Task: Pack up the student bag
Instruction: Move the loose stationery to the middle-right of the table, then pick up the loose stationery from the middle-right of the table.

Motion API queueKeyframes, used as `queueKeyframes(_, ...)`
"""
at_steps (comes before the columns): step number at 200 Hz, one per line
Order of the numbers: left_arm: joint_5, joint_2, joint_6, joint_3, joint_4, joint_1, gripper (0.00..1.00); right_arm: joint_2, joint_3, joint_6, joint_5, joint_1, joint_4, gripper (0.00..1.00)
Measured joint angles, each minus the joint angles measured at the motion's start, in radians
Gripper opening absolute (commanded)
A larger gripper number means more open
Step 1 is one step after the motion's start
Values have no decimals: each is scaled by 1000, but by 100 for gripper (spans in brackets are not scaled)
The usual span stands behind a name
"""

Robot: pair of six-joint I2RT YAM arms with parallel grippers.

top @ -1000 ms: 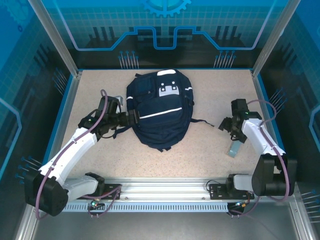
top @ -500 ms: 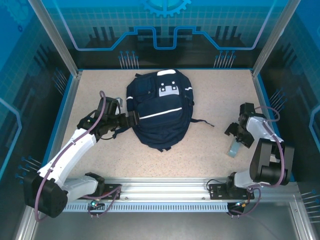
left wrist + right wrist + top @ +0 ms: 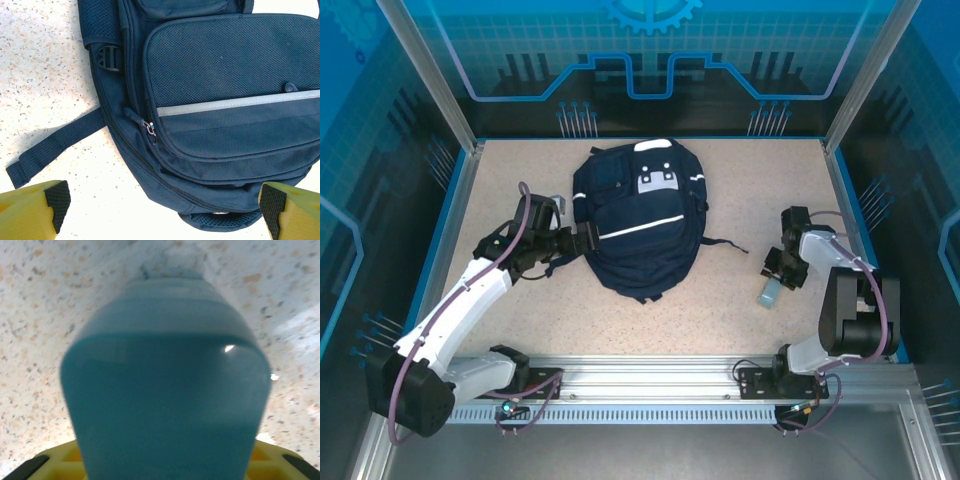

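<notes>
Speckled, stone-look bench (image 3: 720, 310), matt and flat. Lying flat on it, toward the far middle: one student bag (image 3: 635, 215), soft navy fabric, rounded at both ends, with a pale grey patch (image 3: 657, 180) near the far end and a thin white reflective stripe (image 3: 235, 102) across the front. Seen close from the left wrist: coarse mesh on the front pocket (image 3: 225, 55), a zip pull (image 3: 149, 128) at the pocket's corner, a black plastic buckle (image 3: 110, 57), a flat woven strap (image 3: 55, 147) trailing over the bench.

Just beside the bag's left edge, level with the stripe: the left claw (image 3: 582, 238), spread wide and holding nothing. Yellow fingers tipped with black pads (image 3: 59, 196), the bag's rounded end in the gap ahead of them.

Well apart from the bag, off to its right: the right claw (image 3: 776, 272). Right at it, lying on the bench: one bottle (image 3: 767, 293), translucent teal plastic, squared shoulders, narrow clear neck. Bottle close up between the yellow fingers; cannot tell how far closed, or whether gripping.

Counted: one bag, one bottle, two claws.
</notes>
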Motion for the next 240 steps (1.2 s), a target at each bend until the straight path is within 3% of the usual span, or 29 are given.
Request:
queueKeyframes(43,0,-5,0,0,-5,0,99,5,9,26,8,87,-9,43)
queueKeyframes(74,0,-5,0,0,-7,0,99,6,36,39,31,93,-35,44)
queueKeyframes(128,26,-5,2,2,-20,0,99,6,62,42,49,93,-41,22)
queueKeyframes(161,65,15,19,24,-22,-11,99,-3,62,42,30,93,-40,18)
queueKeyframes(186,79,57,69,64,-21,-72,99,-69,61,35,-26,95,-33,18)
queueKeyframes(214,93,148,178,142,-23,-201,98,-182,61,35,-86,111,-23,18)
queueKeyframes(240,64,280,291,242,-35,-307,91,-256,61,35,-136,119,-25,19)
